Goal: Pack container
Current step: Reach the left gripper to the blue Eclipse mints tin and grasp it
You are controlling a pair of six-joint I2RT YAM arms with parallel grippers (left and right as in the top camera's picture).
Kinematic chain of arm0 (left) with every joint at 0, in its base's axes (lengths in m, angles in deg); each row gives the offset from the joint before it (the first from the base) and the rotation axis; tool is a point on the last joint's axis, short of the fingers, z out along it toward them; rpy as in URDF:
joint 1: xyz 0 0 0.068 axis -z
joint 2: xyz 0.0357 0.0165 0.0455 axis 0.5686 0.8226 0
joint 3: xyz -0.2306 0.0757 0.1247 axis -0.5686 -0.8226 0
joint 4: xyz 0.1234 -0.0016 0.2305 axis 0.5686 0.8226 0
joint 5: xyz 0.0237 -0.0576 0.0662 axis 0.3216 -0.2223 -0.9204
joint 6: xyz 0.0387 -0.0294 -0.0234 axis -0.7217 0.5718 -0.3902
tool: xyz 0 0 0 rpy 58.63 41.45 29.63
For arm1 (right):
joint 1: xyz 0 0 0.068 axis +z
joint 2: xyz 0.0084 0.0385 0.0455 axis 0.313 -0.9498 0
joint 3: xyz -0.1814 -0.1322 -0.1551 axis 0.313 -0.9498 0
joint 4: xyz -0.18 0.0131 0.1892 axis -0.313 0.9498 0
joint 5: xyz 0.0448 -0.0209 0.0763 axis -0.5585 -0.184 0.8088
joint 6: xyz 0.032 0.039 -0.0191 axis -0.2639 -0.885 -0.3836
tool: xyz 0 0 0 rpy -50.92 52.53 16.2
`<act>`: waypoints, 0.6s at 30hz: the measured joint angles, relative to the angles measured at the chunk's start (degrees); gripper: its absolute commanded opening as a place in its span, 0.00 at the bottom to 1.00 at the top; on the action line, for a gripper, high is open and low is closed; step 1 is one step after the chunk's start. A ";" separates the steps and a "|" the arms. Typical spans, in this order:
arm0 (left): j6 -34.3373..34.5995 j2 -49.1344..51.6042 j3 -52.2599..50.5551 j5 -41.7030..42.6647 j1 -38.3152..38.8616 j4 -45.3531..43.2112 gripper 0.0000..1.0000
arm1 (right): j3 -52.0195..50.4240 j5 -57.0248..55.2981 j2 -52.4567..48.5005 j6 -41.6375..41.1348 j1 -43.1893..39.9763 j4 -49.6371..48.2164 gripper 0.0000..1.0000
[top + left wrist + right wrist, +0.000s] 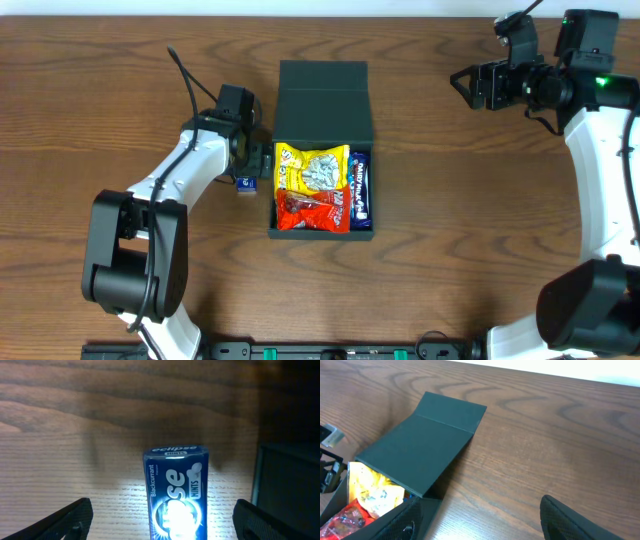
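Roughly three parts done, by my reckoning. On the left gripper the jaws are spread wide with nothing gripped. The blue mint box sits on the table dead ahead, in the gap between my fingers. Bare wood shows on either side of it, so there is no contact that I can see. The container shows as a dark wall just outboard of my right-hand finger, near the mint box but apart from it. In the overhead view its flap lid is folded back flat and the mouth is open. Three items are inside. A yellow packet and a red packet lie side by side in the half nearest the left gripper. A blue bar is tucked along the wall farthest from it. On the right gripper the jaws are also wide and empty. It hangs over bare wood, with the container ahead and off to its left, well apart. What I judge is left: close on the mint box, carry it across to the open mouth, set it down, then fold the lid over. The mint box is the only loose item I can find, though room for it inside looks tight. The packets fill most of the floor, and I cannot tell how deep the box runs beneath them.
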 measured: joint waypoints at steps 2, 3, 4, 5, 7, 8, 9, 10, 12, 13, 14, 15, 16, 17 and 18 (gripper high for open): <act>-0.17 0.00 -1.27 0.24 0.00 -1.31 0.88 | 0.00 0.00 0.00 0.00 0.00 0.11 0.75; -0.37 0.02 -1.90 0.42 0.00 -1.99 0.85 | 0.00 0.00 0.00 -0.02 0.00 0.24 0.75; -0.37 0.00 -2.16 0.46 0.00 -2.19 0.83 | -0.02 0.00 0.00 -0.02 0.00 0.24 0.75; -0.42 0.00 -2.40 0.50 -0.02 -2.60 0.81 | -0.02 0.00 0.00 -0.02 0.00 0.26 0.75; -0.39 0.00 -2.67 0.63 0.00 -3.76 0.77 | -0.02 0.00 0.00 0.00 0.00 0.26 0.75; -0.52 0.02 -2.95 0.63 0.00 -4.63 0.77 | -0.02 0.00 0.00 -0.02 0.00 0.26 0.75; -0.55 0.02 -3.26 0.63 0.00 -5.27 0.76 | -0.02 0.00 0.00 -0.02 0.00 0.28 0.75; -0.57 0.02 -3.89 0.63 0.00 -6.10 0.73 | -0.02 0.00 0.00 -0.02 0.00 0.28 0.75; -0.50 0.02 -4.68 0.68 0.00 -6.25 0.68 | -0.02 0.00 0.00 -0.02 0.00 0.28 0.75; -0.52 0.02 -5.05 0.63 0.00 -6.36 0.66 | -0.02 0.00 0.00 -0.02 0.00 0.31 0.75; -0.50 0.02 -5.31 0.63 0.00 -6.36 0.64 | -0.02 0.00 0.00 -0.02 0.00 0.31 0.76; -0.63 0.02 -5.70 0.66 -0.02 -6.73 0.62 | -0.02 0.00 0.00 -0.02 0.00 0.31 0.76; -0.52 0.00 -5.88 0.66 0.00 -6.97 0.59 | 0.00 0.00 0.00 -0.02 0.00 0.31 0.76; -0.42 0.02 -5.99 0.72 -0.02 -7.08 0.56 | -0.02 0.00 0.00 -0.02 0.00 0.33 0.75; -0.46 0.00 -6.01 0.70 0.00 -7.15 0.54 | -0.02 0.00 0.00 -0.02 0.00 0.33 0.76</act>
